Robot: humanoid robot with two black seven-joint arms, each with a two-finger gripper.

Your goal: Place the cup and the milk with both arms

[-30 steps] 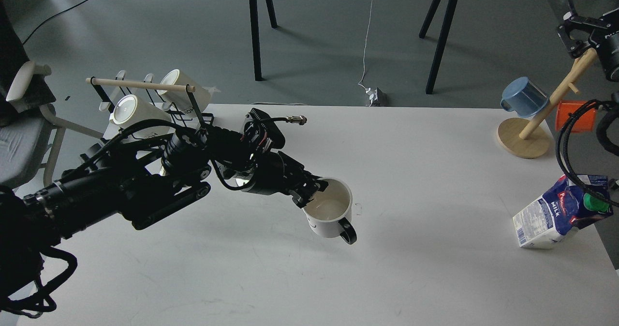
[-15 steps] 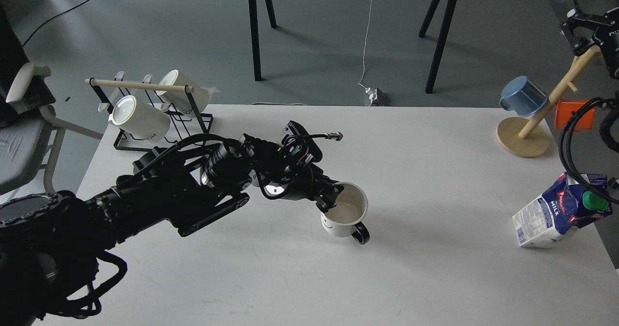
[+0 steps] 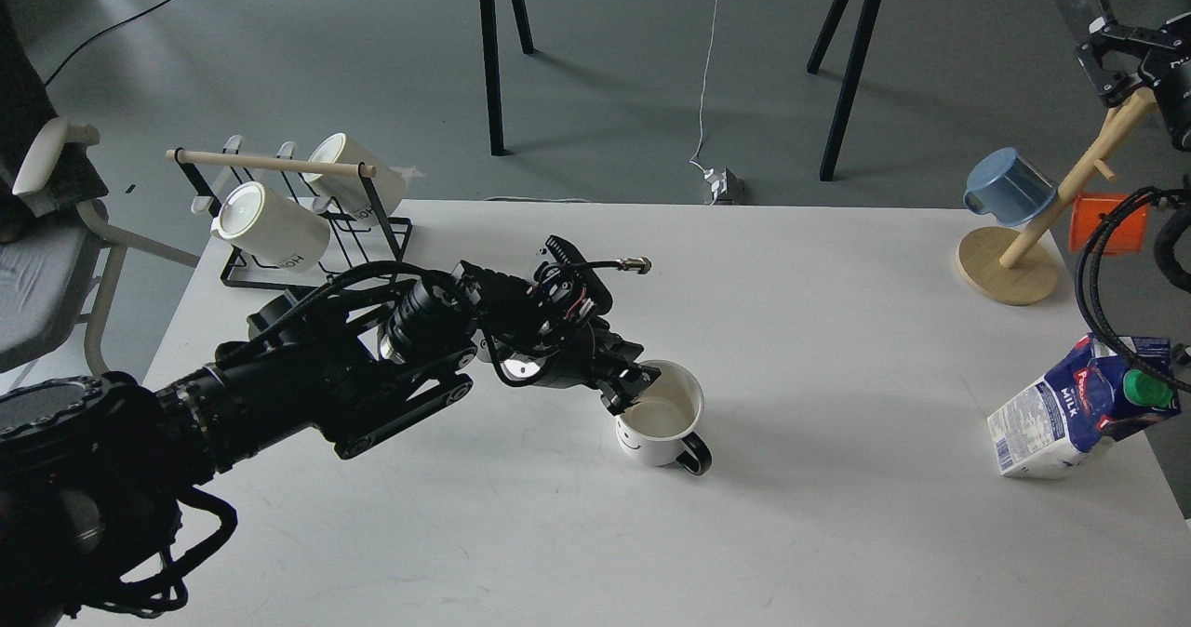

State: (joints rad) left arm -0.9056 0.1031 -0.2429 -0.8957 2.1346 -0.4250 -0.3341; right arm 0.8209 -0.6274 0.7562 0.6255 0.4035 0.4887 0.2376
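The cup [image 3: 657, 422], a white mug with a black handle and a smiley face, stands upright on the white table [image 3: 837, 515] near its middle. My left gripper [image 3: 631, 391] is opening at the cup's near-left rim, one finger inside and one outside. The milk [image 3: 1070, 411], a blue and white carton with a green cap, stands leaning at the table's right edge, with a black cable of my right arm across it. My right gripper [image 3: 1107, 50] is high at the top right, by the tip of the wooden stand, far from the milk; its fingers are too small and dark to read.
A black wire rack [image 3: 298, 236] with two white mugs stands at the back left. A wooden mug tree [image 3: 1023, 255] with a blue cup [image 3: 1007, 185] and an orange cup [image 3: 1103, 222] stands at the back right. A chair is left of the table.
My left arm has carried the cup to the right and lowered it from tilted in the air to upright on the table. The milk and my right gripper have barely moved.
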